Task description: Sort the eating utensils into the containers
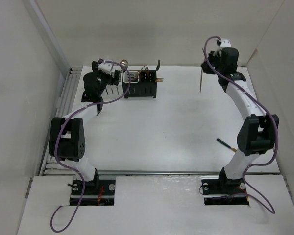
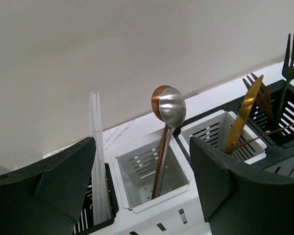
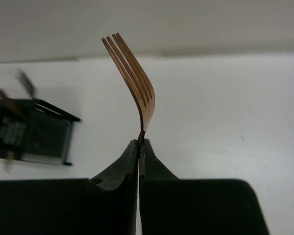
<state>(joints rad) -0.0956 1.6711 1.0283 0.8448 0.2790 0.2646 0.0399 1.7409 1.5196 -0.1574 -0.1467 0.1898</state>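
The containers (image 1: 139, 84) stand in a row at the back left. My left gripper (image 1: 109, 72) hovers over them, open and empty (image 2: 142, 196). Below its jaws a white caddy (image 2: 132, 169) holds a copper spoon and a silver spoon (image 2: 169, 106). White sticks (image 2: 97, 147) stand in a black caddy to the left. A second white caddy (image 2: 213, 131) holds a gold knife (image 2: 245, 112). A black caddy (image 2: 284, 122) holds forks (image 2: 292, 54). My right gripper (image 1: 207, 66) is at the back right, shut (image 3: 138, 144) on a copper fork (image 3: 137, 83) held above the table. A dark-handled utensil (image 1: 226, 144) lies on the table by the right arm.
White walls enclose the table on the left, back and right. A metal rail (image 1: 68, 93) runs along the left edge. Purple cables (image 1: 235, 83) trail along both arms. The containers show blurred at the left of the right wrist view (image 3: 34, 129).
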